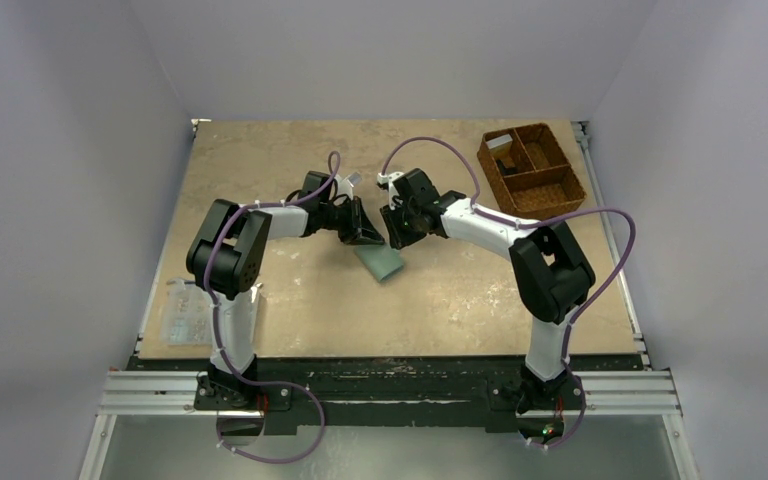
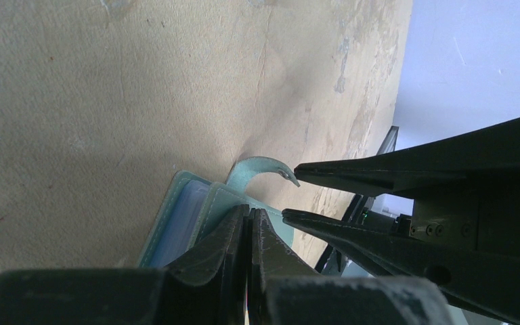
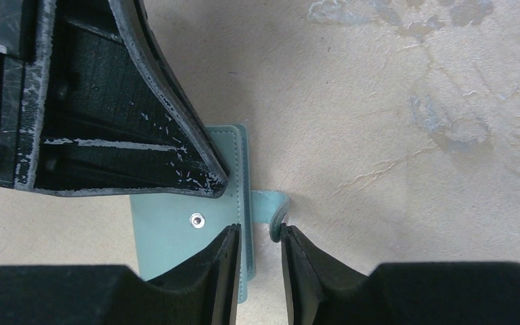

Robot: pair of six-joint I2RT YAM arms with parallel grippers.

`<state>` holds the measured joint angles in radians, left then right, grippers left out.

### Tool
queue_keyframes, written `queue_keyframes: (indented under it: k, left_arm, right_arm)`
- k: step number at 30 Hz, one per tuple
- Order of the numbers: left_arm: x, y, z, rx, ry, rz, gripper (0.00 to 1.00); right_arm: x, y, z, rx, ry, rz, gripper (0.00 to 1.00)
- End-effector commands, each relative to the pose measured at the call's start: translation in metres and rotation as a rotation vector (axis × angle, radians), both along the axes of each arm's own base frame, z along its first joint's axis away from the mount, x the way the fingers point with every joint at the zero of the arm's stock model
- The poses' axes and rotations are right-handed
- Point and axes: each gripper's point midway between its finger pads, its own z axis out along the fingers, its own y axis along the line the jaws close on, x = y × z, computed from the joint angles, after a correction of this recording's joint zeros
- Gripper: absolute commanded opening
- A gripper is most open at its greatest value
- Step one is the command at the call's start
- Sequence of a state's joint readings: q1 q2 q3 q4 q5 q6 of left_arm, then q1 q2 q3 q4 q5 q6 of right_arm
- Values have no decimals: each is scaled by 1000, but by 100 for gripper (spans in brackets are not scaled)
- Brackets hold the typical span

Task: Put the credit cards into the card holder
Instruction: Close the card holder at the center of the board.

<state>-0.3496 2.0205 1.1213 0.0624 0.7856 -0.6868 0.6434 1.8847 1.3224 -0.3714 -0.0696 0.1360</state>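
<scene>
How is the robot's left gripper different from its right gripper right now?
The left gripper has its jaws pressed together, while the right gripper has its jaws apart. The left gripper's tip is at the stitched edge of the wallet, while the right gripper has the end of the wallet's strap between its jaws. Both are black, and both reach down to the same wallet.

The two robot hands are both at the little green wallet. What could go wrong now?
1. The right gripper has its jaws apart around the curled snap tab; the tab may slip out and flop back.
2. The left gripper, shut, sits only at the card holder's edge, so the holder might slide on the table.
3. The two grippers are very close and could bump.
</scene>
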Motion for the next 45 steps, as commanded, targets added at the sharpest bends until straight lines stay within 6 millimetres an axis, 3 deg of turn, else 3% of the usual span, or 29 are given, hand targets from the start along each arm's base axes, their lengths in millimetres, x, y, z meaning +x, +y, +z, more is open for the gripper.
queue_keyframes:
  k: [1, 12, 22, 26, 32, 36, 41, 45]
  left_arm:
    - [-35, 17, -51, 156, 128, -15, 0]
    - [-36, 16, -52, 155, 131, -17, 0]
    - [-37, 16, -53, 155, 133, -21, 0]
    - [-37, 16, -53, 155, 133, -20, 0]
    - [-37, 16, -53, 155, 132, -21, 0]
    - [-37, 15, -53, 154, 134, -22, 0]
    - [-37, 16, -53, 155, 132, -22, 0]
    - [-37, 15, -53, 152, 133, -23, 0]
  right_arm:
    - [13, 8, 16, 22, -63, 2, 34]
    - [17, 4, 19, 13, -81, -40, 31]
    - [19, 4, 19, 14, -81, -56, 0]
    - [16, 7, 22, 59, -68, -41, 0]
    - [0, 19, 36, 263, -35, 60, 0]
    - [-3, 16, 25, 341, 29, 78, 0]
    - [1, 8, 28, 322, 8, 41, 0]
    - [8, -6, 25, 232, -14, -3, 15]
